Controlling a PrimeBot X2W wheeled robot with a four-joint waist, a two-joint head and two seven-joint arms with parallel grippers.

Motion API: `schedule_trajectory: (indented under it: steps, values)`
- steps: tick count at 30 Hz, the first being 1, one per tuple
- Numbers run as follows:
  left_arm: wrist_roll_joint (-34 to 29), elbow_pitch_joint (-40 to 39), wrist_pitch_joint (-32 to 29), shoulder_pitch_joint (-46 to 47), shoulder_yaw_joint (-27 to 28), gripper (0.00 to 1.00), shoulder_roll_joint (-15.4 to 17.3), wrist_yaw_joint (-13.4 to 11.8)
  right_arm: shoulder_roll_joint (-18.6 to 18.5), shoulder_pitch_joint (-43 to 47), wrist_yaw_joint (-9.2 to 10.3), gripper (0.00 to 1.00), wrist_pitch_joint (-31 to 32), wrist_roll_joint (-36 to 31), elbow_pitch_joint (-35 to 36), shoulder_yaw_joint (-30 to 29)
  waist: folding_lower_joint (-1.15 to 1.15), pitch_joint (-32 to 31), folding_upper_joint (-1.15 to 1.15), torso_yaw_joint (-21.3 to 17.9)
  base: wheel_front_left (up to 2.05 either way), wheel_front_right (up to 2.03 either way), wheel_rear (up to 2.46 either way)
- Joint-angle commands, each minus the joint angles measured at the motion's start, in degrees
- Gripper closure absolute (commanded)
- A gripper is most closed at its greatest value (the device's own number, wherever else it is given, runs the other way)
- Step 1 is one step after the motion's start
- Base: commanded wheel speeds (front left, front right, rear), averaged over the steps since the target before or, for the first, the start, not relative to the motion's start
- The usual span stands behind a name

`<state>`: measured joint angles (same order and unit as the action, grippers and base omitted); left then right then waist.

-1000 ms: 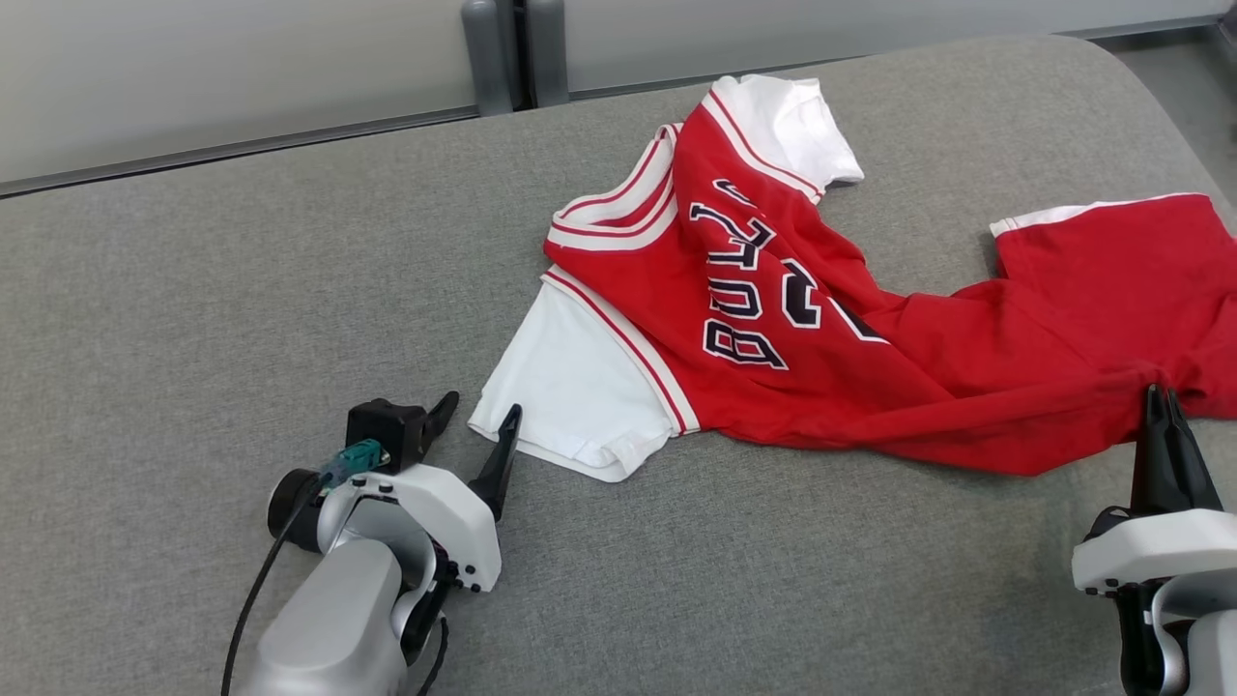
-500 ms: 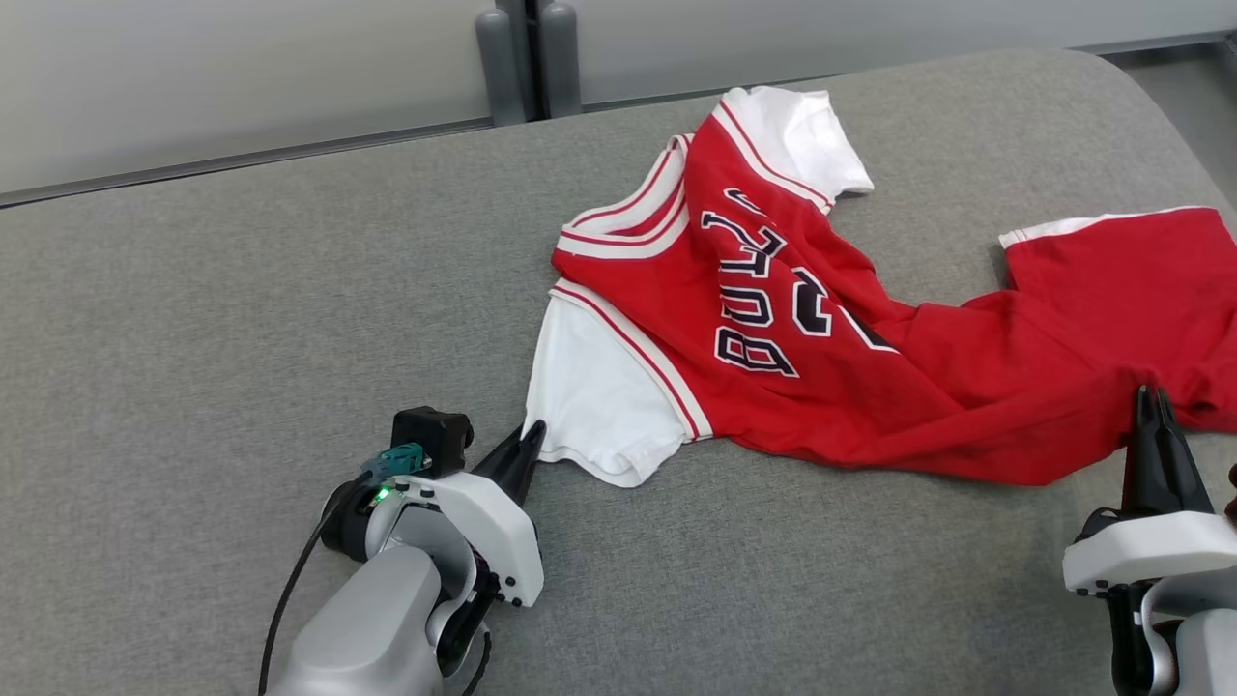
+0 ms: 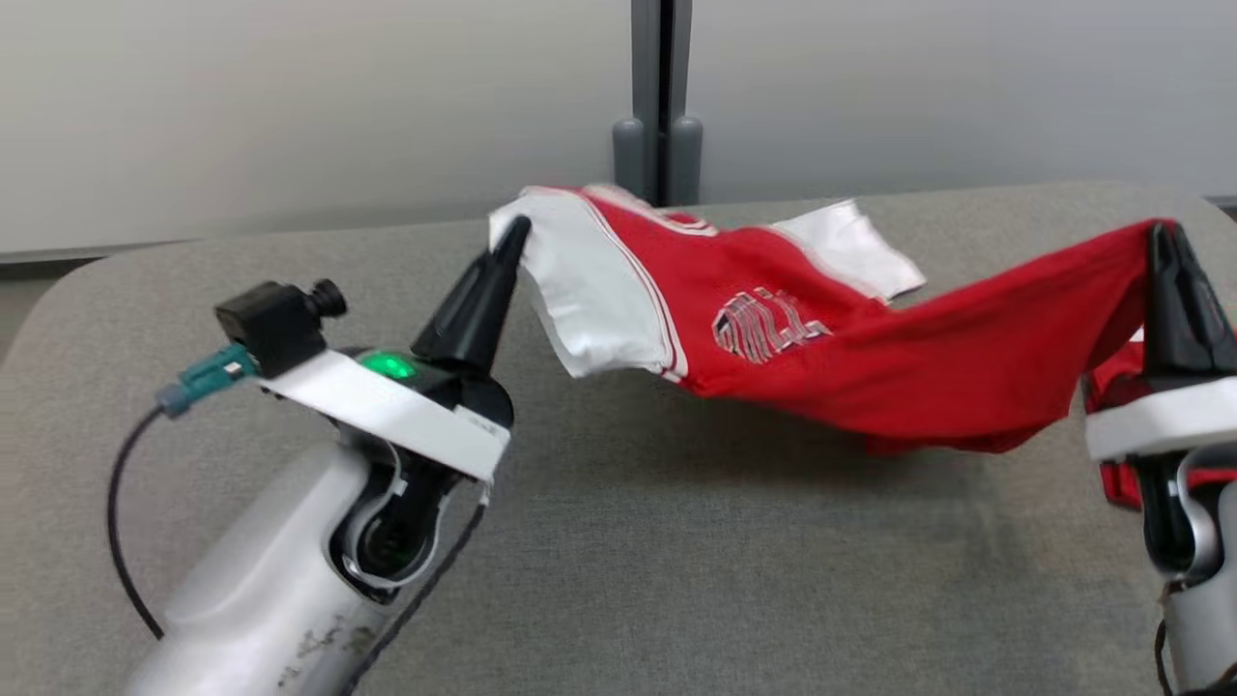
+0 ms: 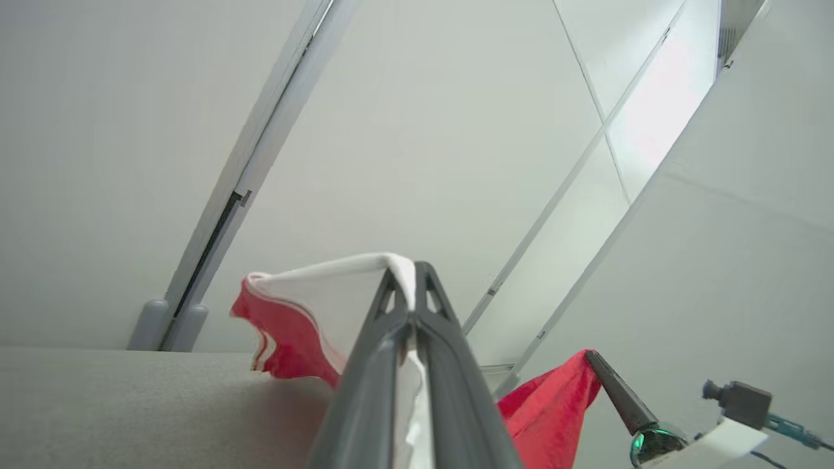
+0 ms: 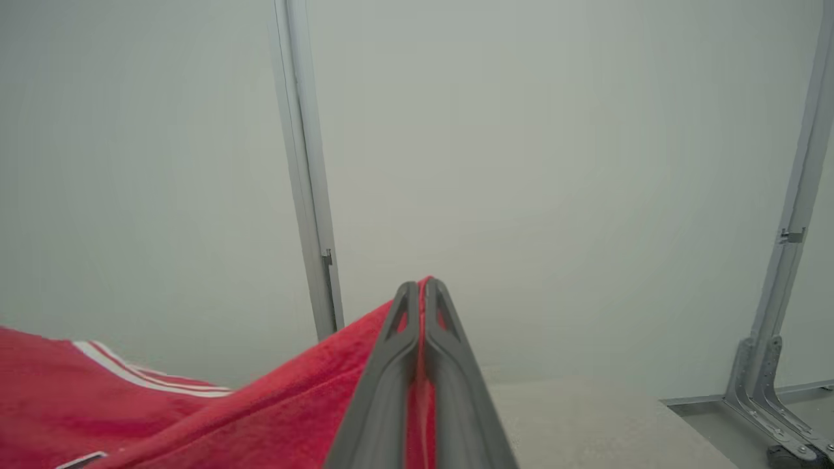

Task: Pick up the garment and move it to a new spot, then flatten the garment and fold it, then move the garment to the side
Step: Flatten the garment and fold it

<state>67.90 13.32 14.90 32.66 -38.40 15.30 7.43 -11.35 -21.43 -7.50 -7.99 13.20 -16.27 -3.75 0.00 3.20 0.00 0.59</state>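
The garment (image 3: 870, 358), a red jersey T-shirt with white sleeves, hangs stretched between both grippers above the grey table (image 3: 676, 580). My left gripper (image 3: 517, 232) is shut on the edge of one white sleeve (image 3: 589, 300); the left wrist view shows that white cloth (image 4: 339, 286) pinched between the dark fingers (image 4: 430, 326) of the left gripper (image 4: 409, 267). My right gripper (image 3: 1160, 232) is shut on the red hem at the right; in the right wrist view red fabric (image 5: 273, 397) runs up between the closed fingers of that gripper (image 5: 422, 283). The black print (image 3: 768, 324) is blurred.
A pale wall panel with a grey vertical post (image 3: 660, 97) stands behind the table's far edge. The table's rounded corners show at the far left and far right. In the left wrist view the right gripper (image 4: 603, 368) appears, holding red cloth.
The left gripper closed on the white sleeve. Both arms then rose, lifting the garment off the table. The head camera has tilted up, so the wall takes up more of the view.
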Motion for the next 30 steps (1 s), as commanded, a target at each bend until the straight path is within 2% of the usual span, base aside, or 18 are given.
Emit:
schedule_trajectory:
  steps: [1,6,10,13,14,22,27,30]
  values:
    - [1.4,-2.0,0.1,1.4,1.2,1.0,0.5,0.1,-1.0,-1.6,0.02,1.0,0.5,0.8,0.4,0.2,0.0,-2.3,0.0,2.3,0.0,0.0,0.0]
    - [6.6,-7.2,0.0,5.6,6.8,1.0,2.7,0.1,-2.7,-8.0,0.02,1.0,1.7,3.0,1.9,1.1,0.0,-4.4,0.0,4.2,0.0,0.0,0.0]
    - [9.1,-9.2,-1.1,8.1,8.9,1.0,2.6,-1.2,-2.1,-10.4,0.02,1.0,3.1,4.9,2.7,-0.8,0.0,-5.2,0.0,4.9,0.0,0.0,0.0]
    - [12.5,-13.2,-2.3,9.3,11.7,1.0,2.7,-5.1,-0.7,-11.6,0.02,1.0,5.4,6.8,5.7,-3.5,0.0,-6.1,0.0,5.3,0.0,0.0,0.0]
    - [12.5,-13.2,-2.3,9.3,11.7,1.0,2.7,-5.1,-0.7,-11.6,0.02,1.0,5.4,6.8,5.7,-3.5,0.0,-6.1,0.0,5.3,0.0,0.0,0.0]
    - [15.0,-21.6,-4.3,6.3,13.6,1.0,4.3,-13.3,0.6,-7.9,0.01,1.0,13.5,5.7,14.7,-6.0,0.0,-5.8,0.0,5.5,0.0,0.0,0.0]
    - [14.6,-22.1,-6.3,8.4,14.0,1.0,6.0,-16.7,1.9,-10.6,0.01,1.0,18.2,4.7,18.4,-8.2,0.0,-2.6,0.0,5.0,0.0,0.0,0.0]
    - [16.0,-20.6,-7.8,11.9,15.5,1.0,6.2,-18.7,3.8,-14.9,0.01,1.0,21.2,4.0,17.4,-9.8,0.0,1.8,0.0,4.3,0.0,0.0,0.0]
